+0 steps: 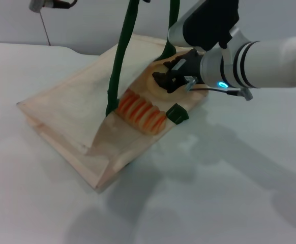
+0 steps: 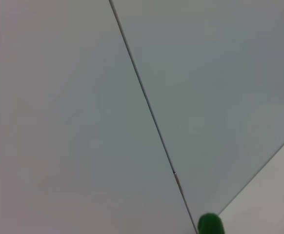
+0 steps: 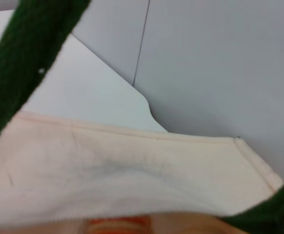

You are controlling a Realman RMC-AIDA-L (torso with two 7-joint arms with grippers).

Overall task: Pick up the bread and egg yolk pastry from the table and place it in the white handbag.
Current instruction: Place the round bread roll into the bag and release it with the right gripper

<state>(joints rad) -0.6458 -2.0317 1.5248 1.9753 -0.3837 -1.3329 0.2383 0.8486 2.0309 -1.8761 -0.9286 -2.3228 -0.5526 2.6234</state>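
Observation:
The white handbag [image 1: 71, 114] lies on the table with its mouth facing right. The two sides of one dark green handle [image 1: 118, 66] rise out of the top of the head view. The bread [image 1: 142, 112], with orange stripes, lies inside the bag's mouth. The egg yolk pastry [image 1: 153, 84], pale and round, sits deeper in the mouth, right at the tips of my right gripper [image 1: 169, 77], which reaches into the bag. The right wrist view shows the bag's cream fabric [image 3: 122, 170], a green handle [image 3: 30, 53] and an orange sliver of bread [image 3: 117, 225]. My left gripper is out of view.
The white table [image 1: 229, 193] stretches in front of and to the right of the bag. A grey wall stands behind it. The left wrist view shows only the wall, a corner of the white table and a green bit of handle [image 2: 210, 225].

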